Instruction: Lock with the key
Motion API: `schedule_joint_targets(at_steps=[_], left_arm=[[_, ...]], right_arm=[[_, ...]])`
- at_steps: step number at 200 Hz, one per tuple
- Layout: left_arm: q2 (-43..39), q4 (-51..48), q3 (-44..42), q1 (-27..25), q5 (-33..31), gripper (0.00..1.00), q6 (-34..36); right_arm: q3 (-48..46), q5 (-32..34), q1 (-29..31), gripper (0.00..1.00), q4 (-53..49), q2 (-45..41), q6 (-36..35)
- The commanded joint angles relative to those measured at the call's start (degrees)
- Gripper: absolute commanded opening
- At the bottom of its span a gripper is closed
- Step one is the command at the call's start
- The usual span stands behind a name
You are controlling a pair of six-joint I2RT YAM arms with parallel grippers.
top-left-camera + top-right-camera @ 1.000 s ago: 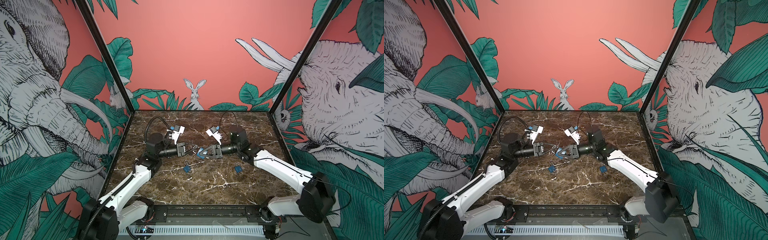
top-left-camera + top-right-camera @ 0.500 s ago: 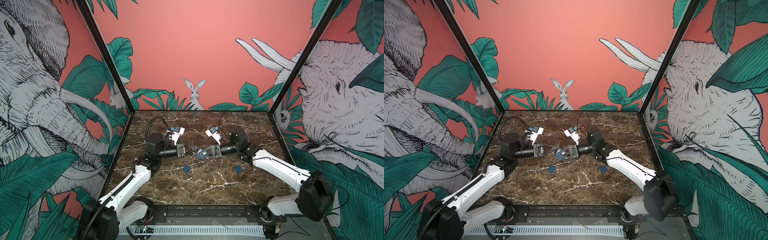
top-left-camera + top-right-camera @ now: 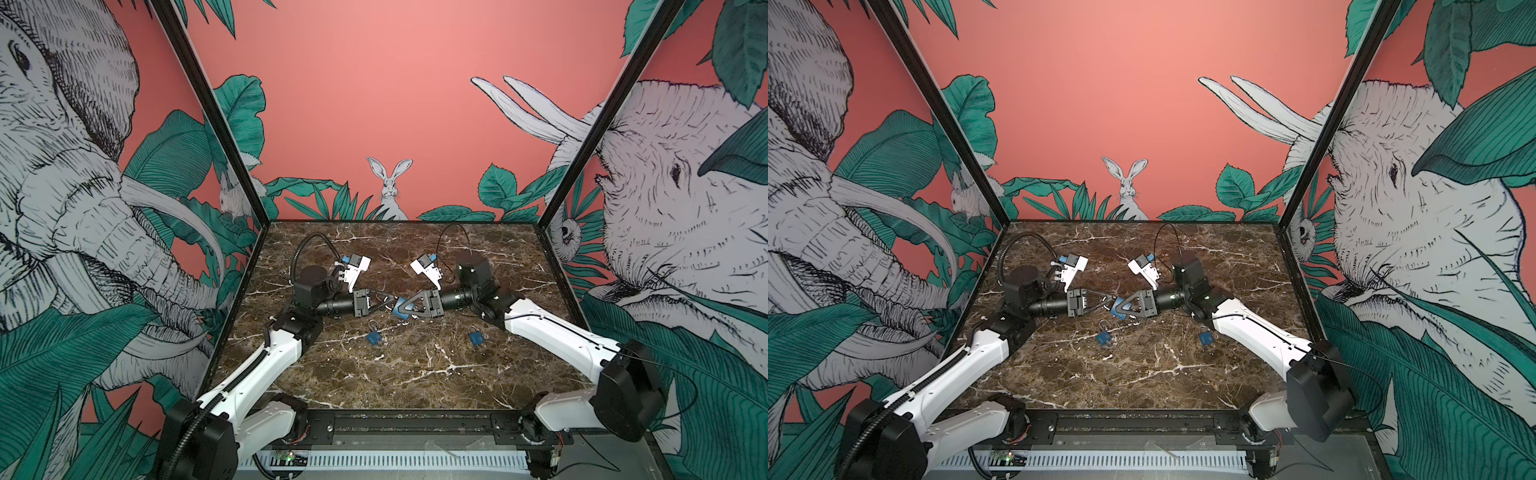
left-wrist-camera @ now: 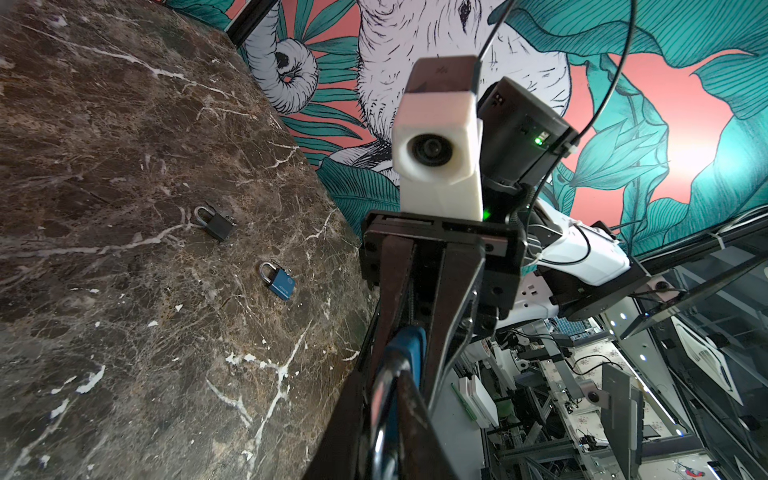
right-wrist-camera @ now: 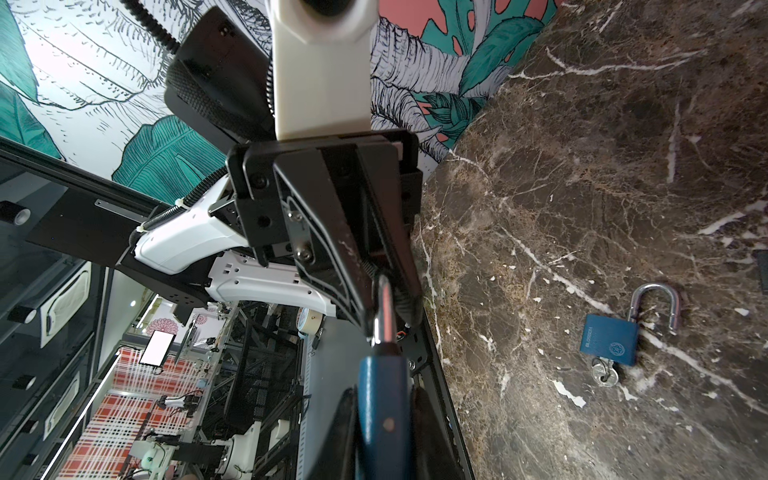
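Left gripper: the left gripper point(image 3: 388, 304) reaches level toward the middle of the table point(image 3: 415, 374). Its fingers point(image 5: 332, 249) are pinched together on the silver shackle point(image 5: 384, 309).
Right gripper: the right gripper point(image 3: 402, 309) faces the left one tip to tip. Its fingers point(image 4: 392, 299) are clamped on the blue body of the padlock point(image 5: 380, 399).
Padlock: it is held clear of the table between the two sets of fingertips in both top views. The body sits in the right fingers and the shackle points into the left ones.
Shackle seat: whether it is pushed home in the body cannot be told.
Loose padlock: the loose padlock point(image 5: 609, 338) lies flat on the table near the meeting fingertips, on the side toward the arm bases and touching neither gripper. Its bow point(image 5: 634, 303) is swung open.
Key: the key point(image 5: 604, 376) sticks out of the bottom of the loose padlock, well apart from both pairs of fingers.
Second loose padlock: the second loose padlock point(image 3: 476, 338) lies beside the right forearm, behind the right fingers and apart from them.
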Motion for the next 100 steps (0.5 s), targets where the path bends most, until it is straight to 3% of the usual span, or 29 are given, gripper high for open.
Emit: schedule_joint_targets(at_steps=[1, 73, 100], left_arm=[[-0.21, -3.42, 0.35, -0.23, 2.74, 0.16, 0.17], [1.03, -7.53, 1.38, -0.30, 4.96, 0.12, 2.89], [1.29, -9.07, 1.84, -0.27, 5.65, 0.15, 3.94]], right_arm=[[2.96, 2.51, -0.76, 0.00, 6.82, -0.16, -0.34], [3.60, 2.86, -0.76, 0.00, 5.76, 0.01, -0.99], [4.11, 3.09, -0.76, 0.00, 4.78, 0.10, -1.63]])
